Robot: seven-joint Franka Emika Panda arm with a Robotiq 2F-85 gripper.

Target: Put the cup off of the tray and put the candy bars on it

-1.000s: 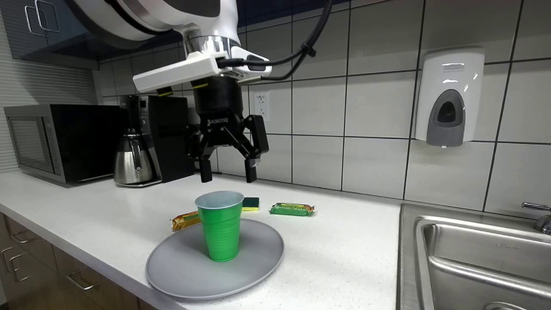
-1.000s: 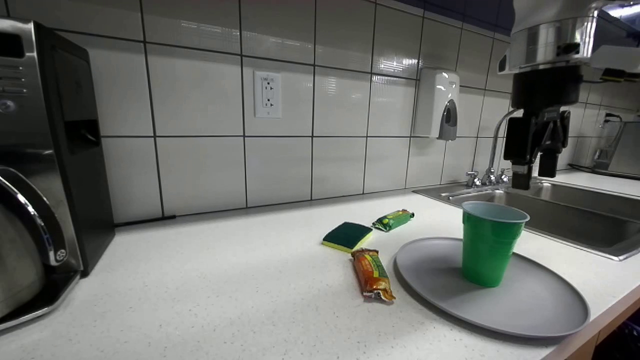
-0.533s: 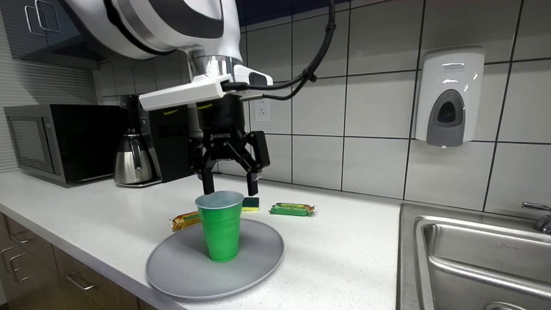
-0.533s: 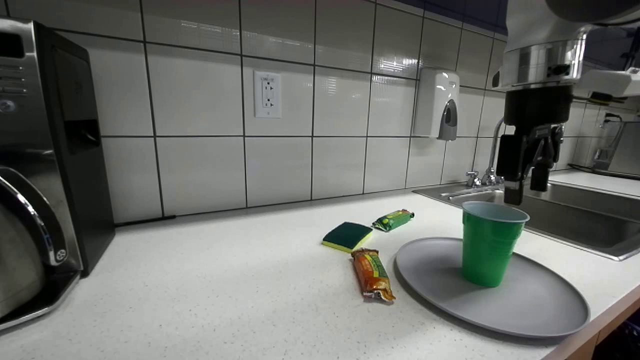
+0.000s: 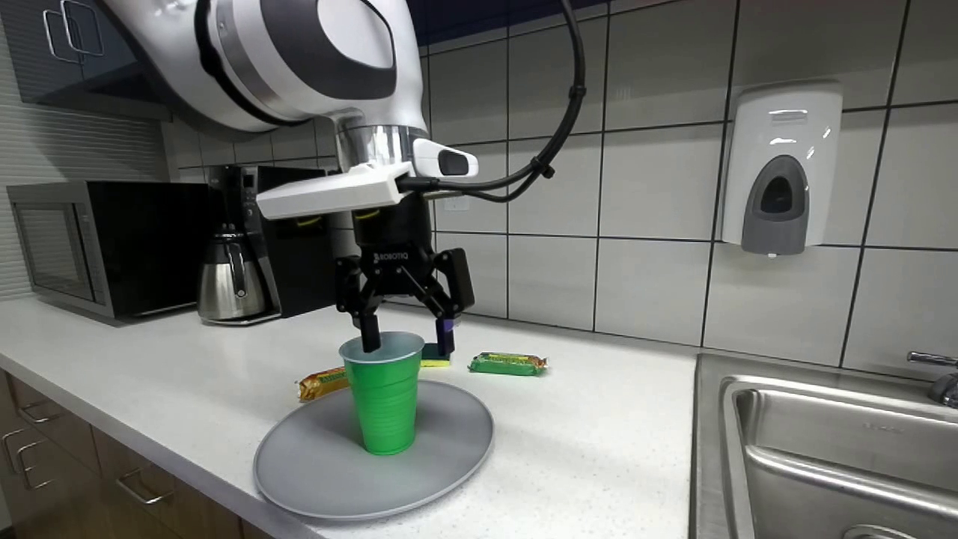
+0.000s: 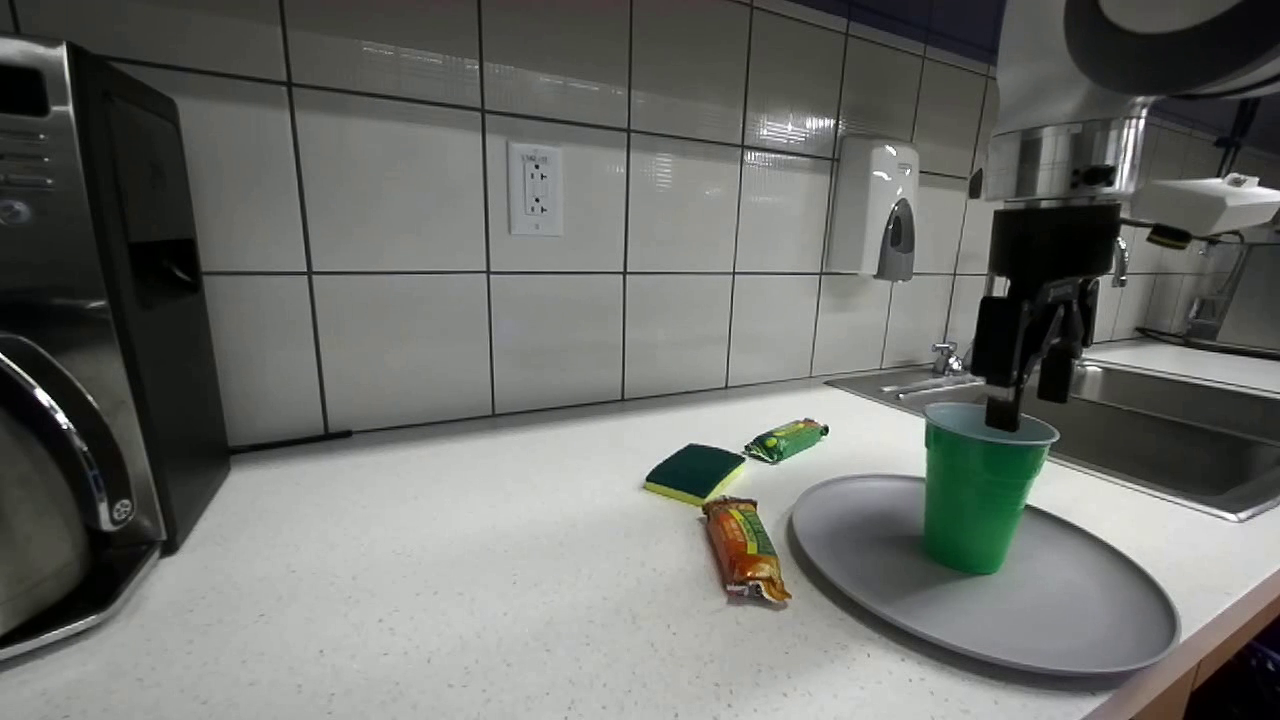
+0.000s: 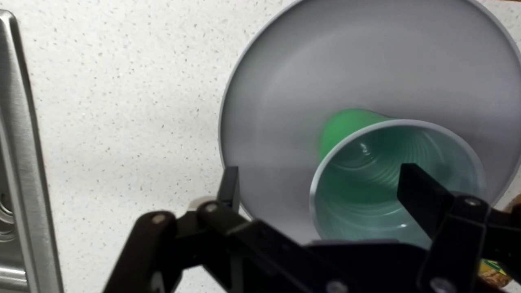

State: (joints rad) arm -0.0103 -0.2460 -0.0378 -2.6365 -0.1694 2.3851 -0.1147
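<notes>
The green cup (image 5: 385,412) (image 6: 978,505) (image 7: 352,126) stands upright on the round grey tray (image 5: 314,464) (image 6: 1085,615) (image 7: 281,93). My gripper (image 5: 408,349) (image 6: 1029,410) (image 7: 319,169) is open and empty, pointing down at the cup's rim. One finger is over the cup's mouth; the other is outside the cup, over the tray's edge in the wrist view. I cannot tell how deep the first fingertip is. The gold candy bar (image 5: 323,383) (image 6: 745,550) lies beside the tray. One green candy bar (image 5: 509,364) (image 6: 788,440) lies farther back. Another green bar is not visible.
A green-and-yellow sponge (image 5: 436,355) (image 6: 696,472) lies between the bars. A steel sink (image 5: 711,449) (image 7: 30,183) is at one side. A coffee maker (image 5: 292,247) (image 6: 150,300) and microwave (image 5: 150,247) stand at the other. A tiled wall with a soap dispenser (image 5: 782,165) is behind.
My open gripper has come down from above the cup, and slightly sideways, to the level of its rim. Cup, tray, bars and sponge have not moved.
</notes>
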